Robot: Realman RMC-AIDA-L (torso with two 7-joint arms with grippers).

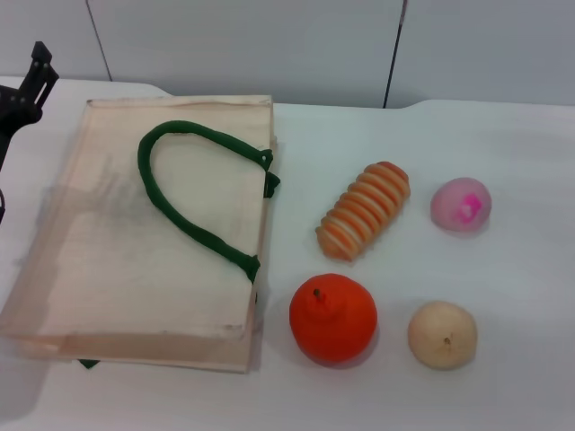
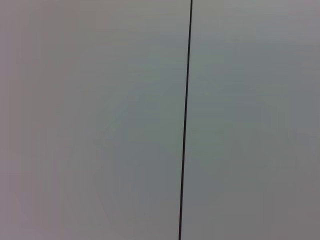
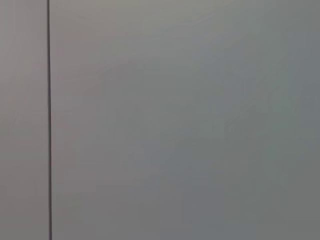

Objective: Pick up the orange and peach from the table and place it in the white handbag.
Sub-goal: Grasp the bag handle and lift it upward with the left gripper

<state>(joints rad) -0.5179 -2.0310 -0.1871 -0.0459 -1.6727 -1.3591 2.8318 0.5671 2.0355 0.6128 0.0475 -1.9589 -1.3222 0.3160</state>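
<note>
Only a black, angular, matte piece of the left hand [image 1: 25, 90], with small bolted bracket shapes.

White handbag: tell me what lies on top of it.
Only its own dark green strap handle lies looped on the flat cream fabric handbag. No fruit rests there. Its inside is hidden.

The plain white surface [image 1: 521, 153] carries a large flat cream fabric handbag [image 1: 108, 269] with dark green strap handles on its left part. Right of it lie a ribbed orange-and-cream oblong piece [image 1: 364, 210], a pale pink round peach [image 1: 460, 205], a bright orange-red round orange [image 1: 332, 319] just beside the bag's near corner, and a beige-tan round fruit [image 1: 442, 335].
</note>
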